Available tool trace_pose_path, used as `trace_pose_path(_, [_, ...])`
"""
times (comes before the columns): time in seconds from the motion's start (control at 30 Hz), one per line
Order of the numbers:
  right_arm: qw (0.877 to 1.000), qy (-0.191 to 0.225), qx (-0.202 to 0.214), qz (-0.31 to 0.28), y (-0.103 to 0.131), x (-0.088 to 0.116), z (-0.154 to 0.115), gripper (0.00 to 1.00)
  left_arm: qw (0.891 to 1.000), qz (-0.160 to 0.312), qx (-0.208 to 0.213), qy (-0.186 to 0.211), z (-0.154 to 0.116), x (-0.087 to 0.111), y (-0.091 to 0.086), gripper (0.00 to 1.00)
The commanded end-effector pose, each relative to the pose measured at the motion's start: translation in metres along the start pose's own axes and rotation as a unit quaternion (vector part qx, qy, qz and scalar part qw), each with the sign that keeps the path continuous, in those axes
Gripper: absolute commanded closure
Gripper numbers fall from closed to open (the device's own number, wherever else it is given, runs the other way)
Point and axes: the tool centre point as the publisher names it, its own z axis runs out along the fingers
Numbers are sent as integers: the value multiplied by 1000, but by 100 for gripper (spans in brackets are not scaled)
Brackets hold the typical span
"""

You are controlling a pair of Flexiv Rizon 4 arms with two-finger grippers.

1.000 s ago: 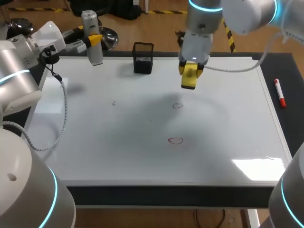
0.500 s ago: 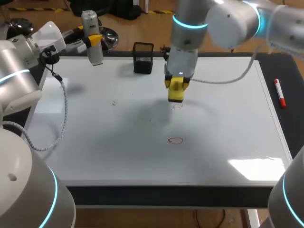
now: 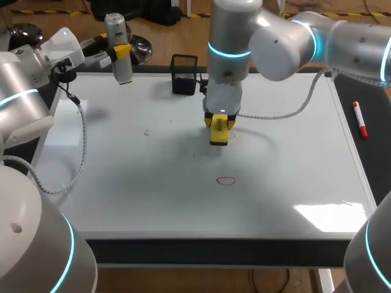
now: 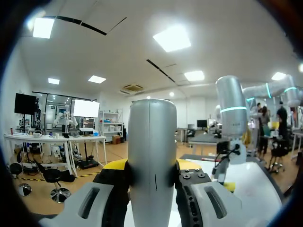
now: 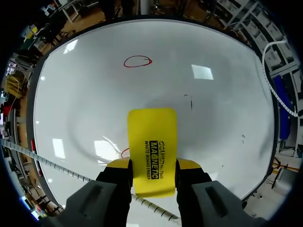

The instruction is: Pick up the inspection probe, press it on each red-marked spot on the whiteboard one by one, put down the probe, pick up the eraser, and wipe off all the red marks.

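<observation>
Eraser [image 3: 219,133], yellow: clamped from both sides in the right gripper [image 3: 219,126], at the whiteboard's [image 3: 122,183] middle, toward its far edge; contact with the board cannot be told. Farther red mark [image 5: 124,152]: peeks out beside the eraser. Nearer red mark [image 3: 226,180]: whole, toward the near edge. Wiping, by judgement: keep the pad flat, sweep right across the ring, then take the nearer one. Right arm: enters from the far right corner, wrist pointing straight down. Probe [image 3: 117,49]: gripped upright by the left gripper [image 3: 120,54], raised over the far left corner.
</observation>
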Motion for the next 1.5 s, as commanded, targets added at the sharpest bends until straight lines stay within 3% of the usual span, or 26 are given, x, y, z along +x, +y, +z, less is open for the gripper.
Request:
trace_pose_path(0.03, [1000, 11, 1, -1, -5, -7, 6, 100, 1000, 1, 1, 0, 1, 0, 0, 100])
trace_pose_path(0.87, [1000, 18, 15, -1, -7, -3, 32, 100, 1000, 1, 1, 0, 1, 0, 0, 100])
trace_pose_path(1.5, [999, 29, 0, 33, -8, 33, 52, 100, 1000, 1, 1, 0, 1, 0, 0, 100])
